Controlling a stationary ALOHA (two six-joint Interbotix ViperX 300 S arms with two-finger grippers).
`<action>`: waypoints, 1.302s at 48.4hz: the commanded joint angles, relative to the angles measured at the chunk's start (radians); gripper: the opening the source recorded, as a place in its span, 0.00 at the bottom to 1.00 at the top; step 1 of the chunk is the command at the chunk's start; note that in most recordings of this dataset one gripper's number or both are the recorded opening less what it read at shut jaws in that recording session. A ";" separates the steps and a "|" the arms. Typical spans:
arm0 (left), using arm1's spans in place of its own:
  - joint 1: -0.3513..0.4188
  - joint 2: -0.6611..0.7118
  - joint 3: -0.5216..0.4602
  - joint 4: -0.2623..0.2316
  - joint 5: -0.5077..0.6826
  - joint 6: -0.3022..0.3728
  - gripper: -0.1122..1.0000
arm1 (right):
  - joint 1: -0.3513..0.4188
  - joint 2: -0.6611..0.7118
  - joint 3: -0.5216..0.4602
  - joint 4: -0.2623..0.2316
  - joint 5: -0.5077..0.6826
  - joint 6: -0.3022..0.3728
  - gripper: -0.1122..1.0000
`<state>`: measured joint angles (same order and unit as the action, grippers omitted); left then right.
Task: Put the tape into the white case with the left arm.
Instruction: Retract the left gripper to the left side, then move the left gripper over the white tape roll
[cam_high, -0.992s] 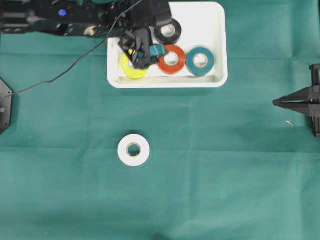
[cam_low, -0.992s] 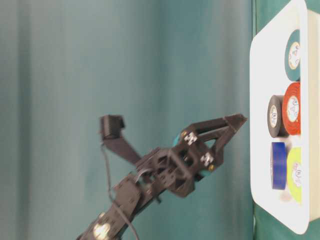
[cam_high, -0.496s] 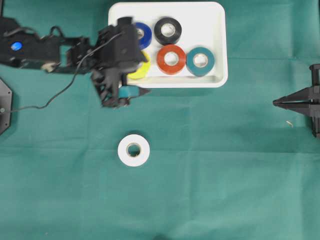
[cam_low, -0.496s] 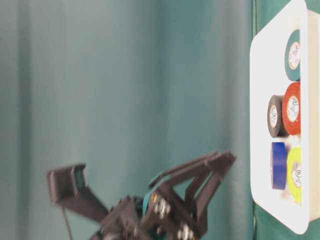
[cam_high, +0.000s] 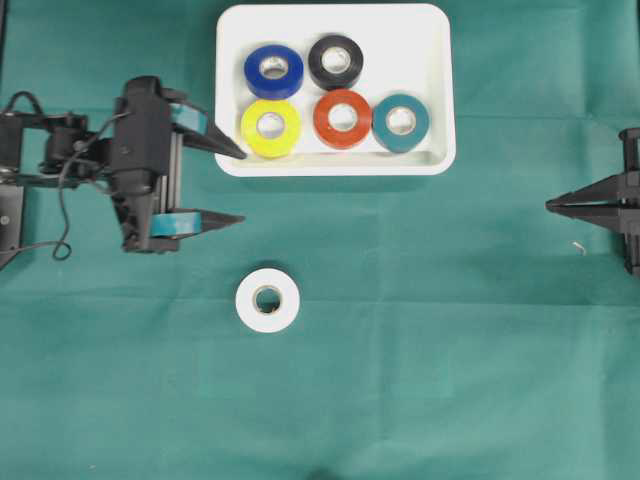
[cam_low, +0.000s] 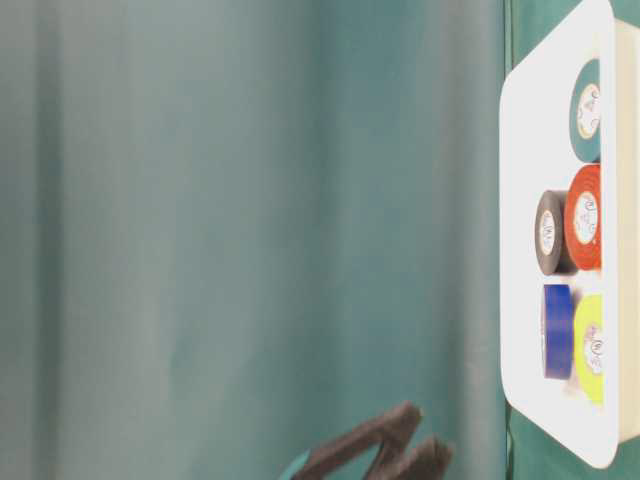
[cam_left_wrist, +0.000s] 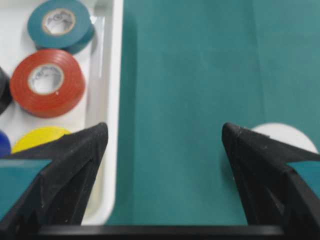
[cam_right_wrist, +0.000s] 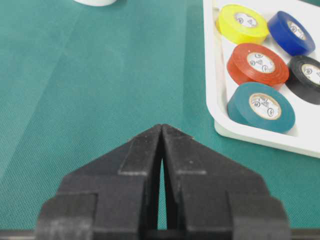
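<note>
The one roll of white tape (cam_high: 268, 301), lying flat with its hole facing up, sits alone on the green cloth-covered worktop (cam_high: 450, 330), outside the shallow white rectangular plastic case (cam_high: 436, 90); in the overhead view it lies at about 5 o'clock from the left arm's black gripper with teal bands (cam_high: 230, 185), near it but not touching; the case stands at about 12 o'clock from the roll, with blue, black, yellow, red and teal rolls already inside; the left gripper's two fingers are spread wide apart and hold nothing, pointing toward 3 o'clock, one tip just at the case's near-left corner, the other over bare cloth; in the left wrist view the white roll peeks out behind the right-hand finger, so it lies off to that side and not between the tips; the plain black right gripper (cam_high: 552, 205), its fingers pressed together, is far off at 3 o'clock; the left is clearly nearer; being round, the roll has no long axis to align with.
</note>
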<state>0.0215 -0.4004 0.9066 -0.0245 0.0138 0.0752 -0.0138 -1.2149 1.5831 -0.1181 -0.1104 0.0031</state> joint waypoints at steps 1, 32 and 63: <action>-0.015 -0.048 0.012 -0.002 -0.015 0.002 0.95 | 0.000 0.006 -0.011 -0.002 -0.009 0.000 0.02; -0.028 -0.261 0.196 -0.002 -0.028 -0.005 0.95 | 0.000 0.006 -0.011 -0.002 -0.009 0.000 0.02; -0.041 -0.235 0.202 -0.003 -0.028 -0.006 0.95 | 0.000 0.006 -0.011 -0.002 -0.009 0.000 0.02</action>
<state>-0.0092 -0.6427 1.1305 -0.0245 -0.0046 0.0690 -0.0138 -1.2149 1.5831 -0.1181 -0.1089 0.0031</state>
